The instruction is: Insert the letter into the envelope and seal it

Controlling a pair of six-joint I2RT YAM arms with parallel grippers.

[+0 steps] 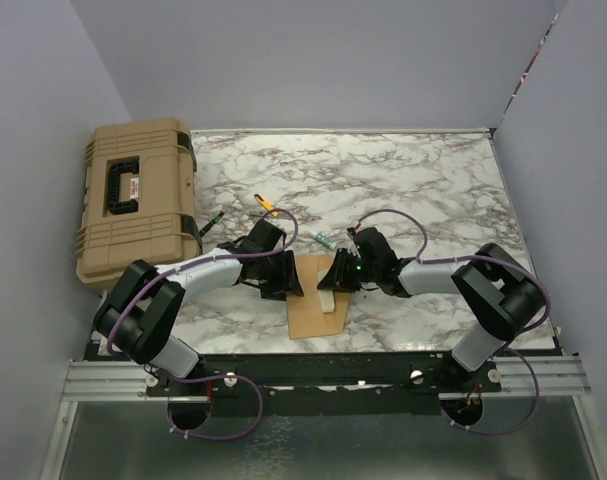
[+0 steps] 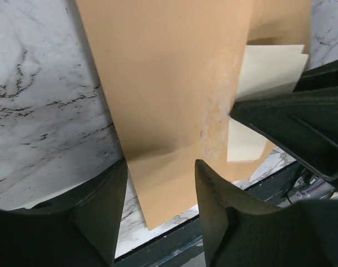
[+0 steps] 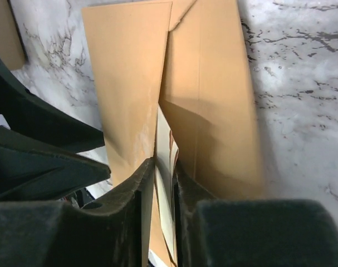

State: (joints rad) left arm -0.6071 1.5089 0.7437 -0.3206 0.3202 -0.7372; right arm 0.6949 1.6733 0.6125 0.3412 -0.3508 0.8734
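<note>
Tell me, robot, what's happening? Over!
Right gripper shut on letter, its edge inside envelope. Left gripper open over envelope. Nothing in the way.

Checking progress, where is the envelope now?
Top view: the envelope lies at the table's near edge, centre, between the left claw and right claw.

Left arm (image 1: 198,268) and right arm (image 1: 433,272) are reaching inward low over the table, wrists facing each other; left gripper (image 2: 160,167) is holding its jaws half open; right gripper (image 3: 163,164) is pinching the letter (image 3: 164,136) between nearly closed fingers.
</note>
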